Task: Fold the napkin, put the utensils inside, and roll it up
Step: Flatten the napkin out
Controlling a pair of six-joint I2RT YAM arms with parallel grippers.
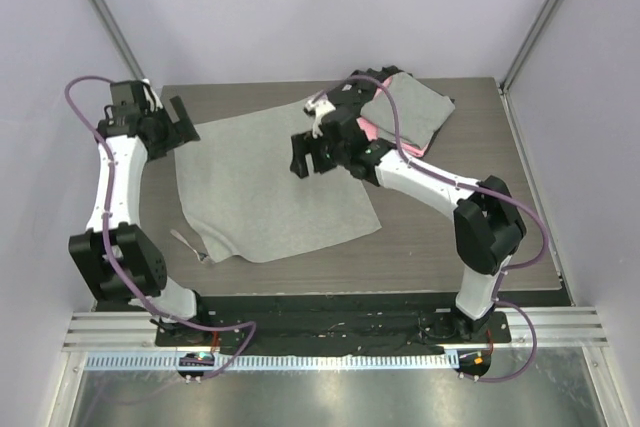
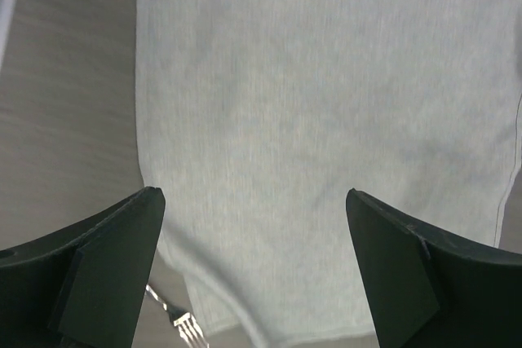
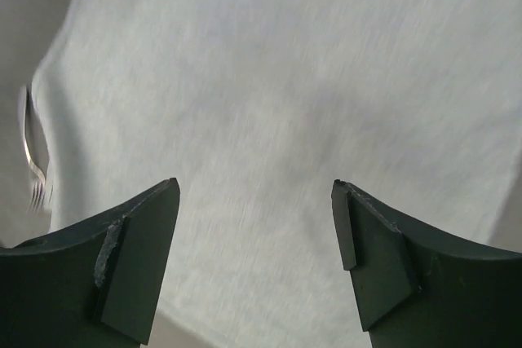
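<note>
The light-grey napkin (image 1: 265,185) lies spread flat on the table. It fills the left wrist view (image 2: 326,120) and the right wrist view (image 3: 285,79). A silver fork (image 1: 188,245) lies beside the napkin's near left edge, its tines by the cloth; it shows in the left wrist view (image 2: 183,325) and, blurred, in the right wrist view (image 3: 34,160). My left gripper (image 1: 183,123) is open and empty above the napkin's far left corner. My right gripper (image 1: 312,155) is open and empty above the napkin's far right part.
A stack of folded cloths, grey (image 1: 408,112) over pink and black, lies at the back right behind my right arm. The dark wood table (image 1: 450,237) is bare at the right. White walls and metal posts close in the sides.
</note>
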